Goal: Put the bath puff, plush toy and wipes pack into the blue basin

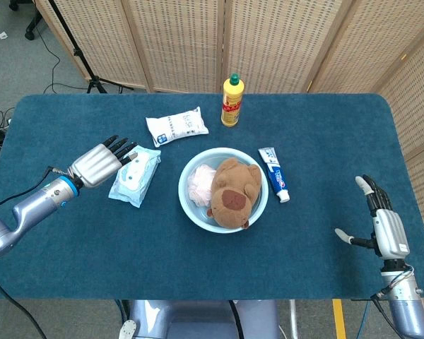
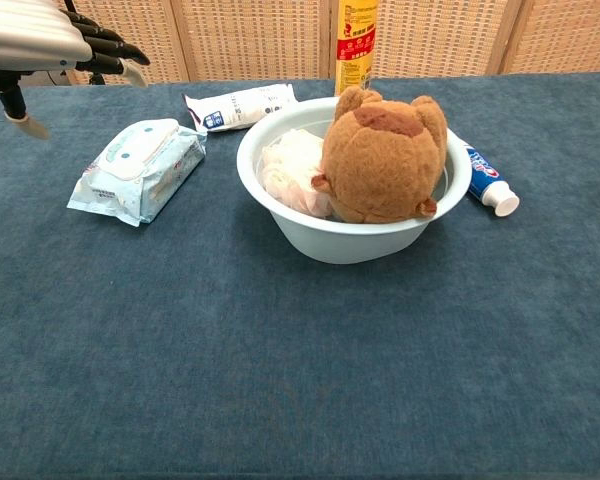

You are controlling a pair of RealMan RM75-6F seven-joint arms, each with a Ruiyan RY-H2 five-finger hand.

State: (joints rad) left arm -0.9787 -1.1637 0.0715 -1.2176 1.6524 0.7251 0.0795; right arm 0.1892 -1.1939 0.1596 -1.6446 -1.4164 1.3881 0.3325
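Showing only overhead, right hand [image 1: 387, 233] holds nothing.

Brown plush toy [image 1: 231, 193] in pale-blue basin [image 1: 189, 203], dark-blue table [image 1: 127, 247].

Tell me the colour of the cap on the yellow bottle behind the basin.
Green; the cap on the yellow bottle shows best in the head view.

Woven rattan folding screens [image 1: 283, 42] behind, grey floor [image 1: 21, 63], black tripod legs [image 1: 92, 78], cables
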